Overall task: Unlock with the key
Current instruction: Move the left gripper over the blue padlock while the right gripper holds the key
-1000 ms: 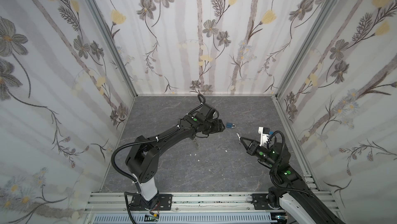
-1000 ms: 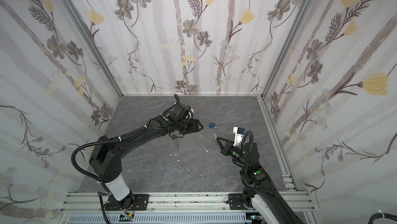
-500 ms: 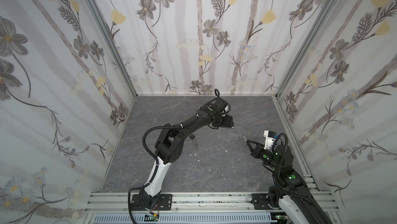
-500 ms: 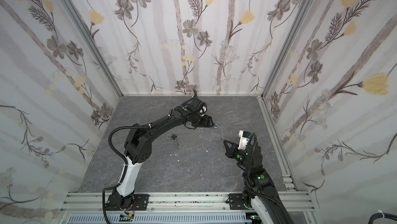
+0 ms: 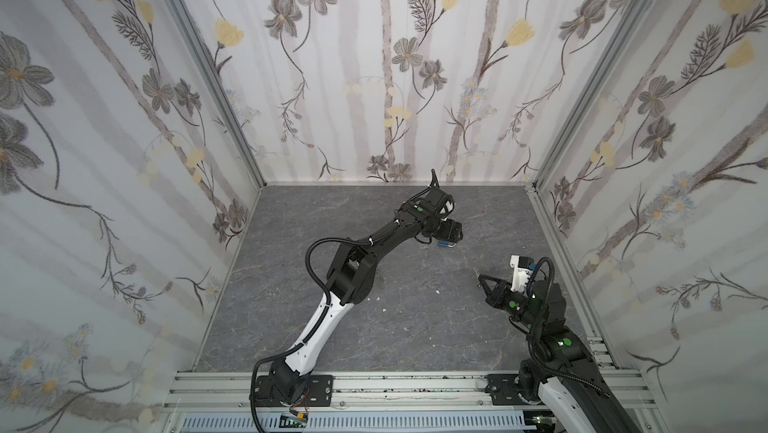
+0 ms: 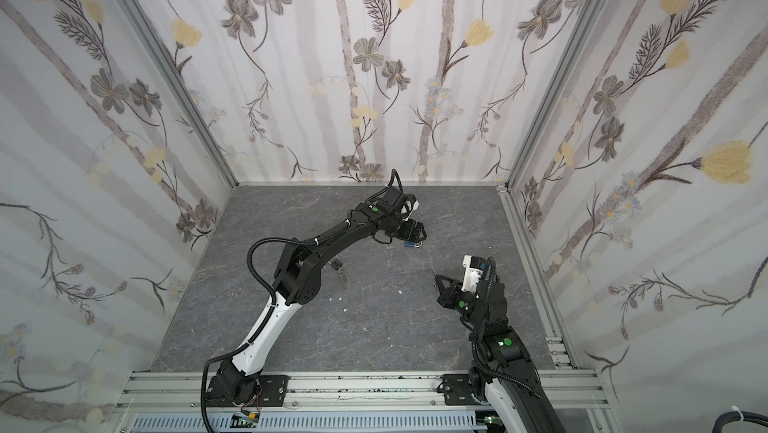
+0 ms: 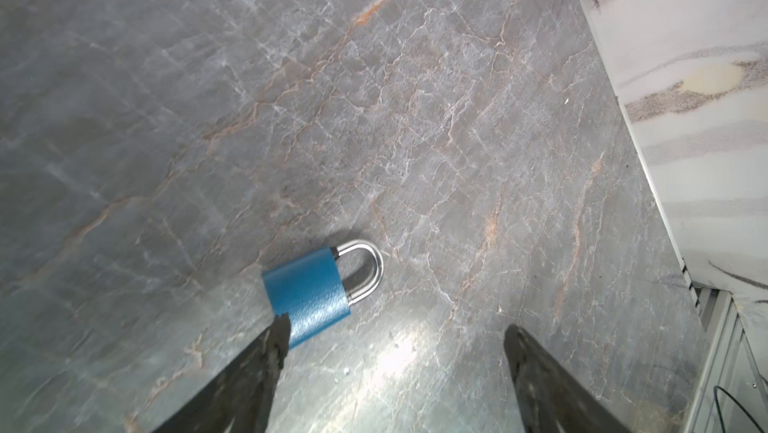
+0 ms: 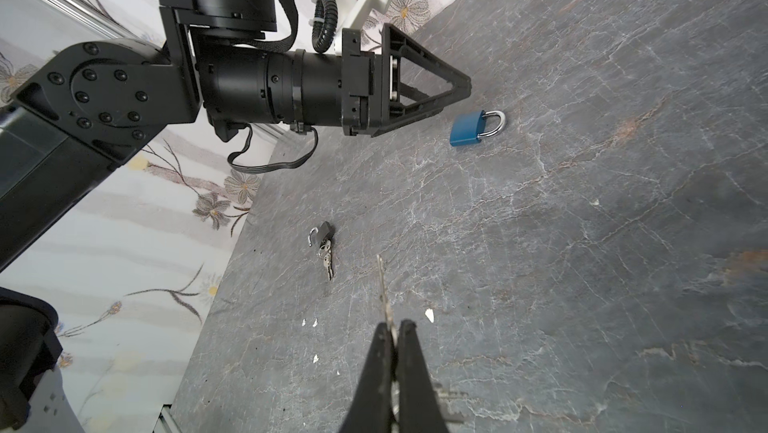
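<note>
A blue padlock [image 7: 309, 296] with a silver shackle lies flat on the grey floor, seen in both top views [image 5: 445, 244] [image 6: 411, 245] and from the right wrist [image 8: 467, 129]. My left gripper [image 7: 397, 325] hovers just over it, open wide and holding nothing. One fingertip [image 7: 280, 327] overlaps the lock's corner, while most of the lock sits under the gap. My right gripper [image 8: 395, 323] is shut on a thin silver key [image 8: 380, 285] that sticks out past its tips. It sits off to the right of the lock [image 5: 482, 279], pointing towards it.
A small black padlock with a bunch of keys [image 8: 323, 235] lies on the floor beside the left arm's elbow [image 6: 338, 266]. White specks [image 8: 430, 315] dot the floor. Flowered walls enclose three sides and an aluminium rail [image 5: 415, 385] runs along the front.
The left arm has swung right until its gripper is over the blue padlock, and its jaws have widened. The right gripper, still holding the key, has drawn back slightly to the right.
</note>
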